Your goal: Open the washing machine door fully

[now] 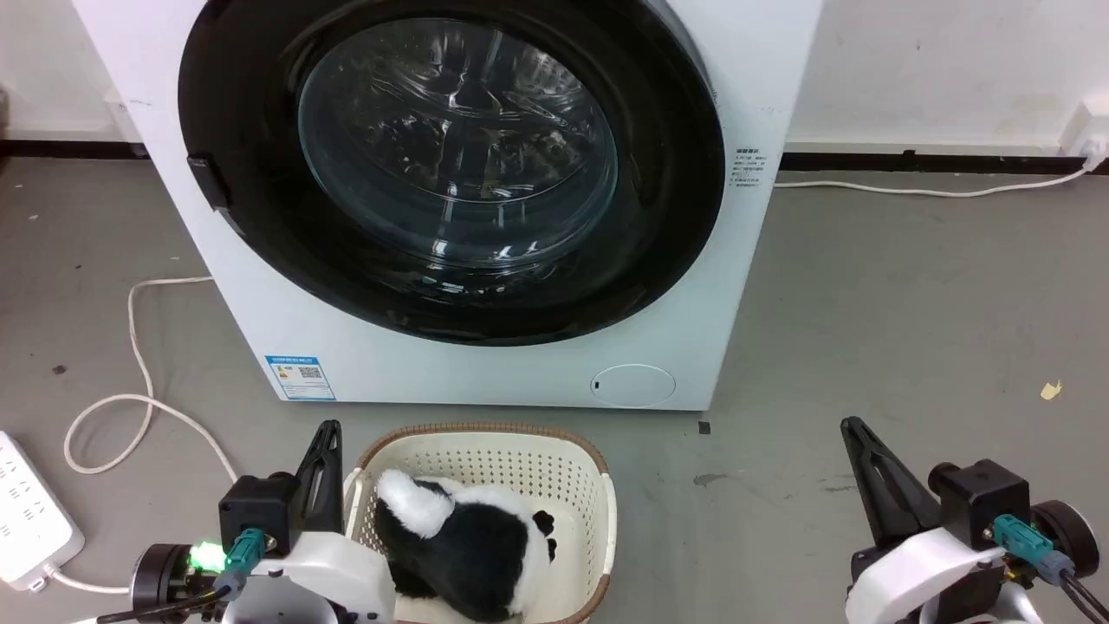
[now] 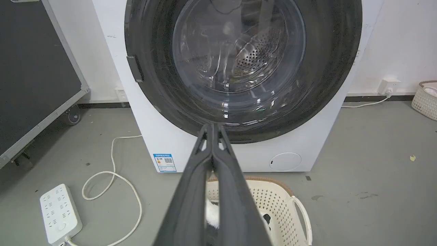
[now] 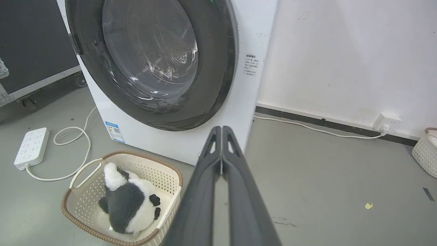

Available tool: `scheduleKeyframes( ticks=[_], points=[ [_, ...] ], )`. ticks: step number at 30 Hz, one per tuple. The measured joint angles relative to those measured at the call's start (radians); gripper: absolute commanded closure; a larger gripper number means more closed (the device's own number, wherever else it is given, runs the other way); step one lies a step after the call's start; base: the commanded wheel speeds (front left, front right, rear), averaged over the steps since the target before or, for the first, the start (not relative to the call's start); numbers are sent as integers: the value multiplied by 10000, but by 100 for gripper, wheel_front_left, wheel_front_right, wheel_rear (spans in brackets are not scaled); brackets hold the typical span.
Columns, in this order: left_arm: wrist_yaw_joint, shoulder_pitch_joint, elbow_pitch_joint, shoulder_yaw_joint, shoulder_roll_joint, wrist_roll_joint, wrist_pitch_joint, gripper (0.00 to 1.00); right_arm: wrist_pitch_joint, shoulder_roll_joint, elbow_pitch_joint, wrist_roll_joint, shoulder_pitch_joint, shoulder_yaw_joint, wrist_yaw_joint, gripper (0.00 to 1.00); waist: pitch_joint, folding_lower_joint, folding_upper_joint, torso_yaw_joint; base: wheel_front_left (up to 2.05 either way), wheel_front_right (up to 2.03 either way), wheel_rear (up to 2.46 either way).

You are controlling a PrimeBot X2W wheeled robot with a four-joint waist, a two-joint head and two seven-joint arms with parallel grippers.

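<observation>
washing machine door (image 1: 450,173) sits flush shut; left tool (image 1: 327,433) and right tool (image 1: 856,431) both pinched closed, empty, parked low, so reach hasn't started imo

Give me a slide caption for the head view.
Washing machine door closed, black-and-white plush toy in laundry basket before it.

Grey floor (image 1: 910,303): washer (image 1: 485,373), basket (image 1: 520,472), pwr strip (image 1: 26,511), cable (image 1: 132,321).

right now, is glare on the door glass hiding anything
Head view: reflections streak the glass of the washing machine door, and the inside is murky. Left wrist view: the drum holes show through, with small highlights low down. Right wrist view: bright glints, and the door looks washed grey.
</observation>
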Motion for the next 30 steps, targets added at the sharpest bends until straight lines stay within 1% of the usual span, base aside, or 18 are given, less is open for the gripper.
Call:
scheduleKeyframes(
  ticks=[30],
  points=[
    [0,1,0,-2,0,0,0,100,0,0,0,0,13,0,0,100,0,0,0,0,0,0,0]
  ],
)
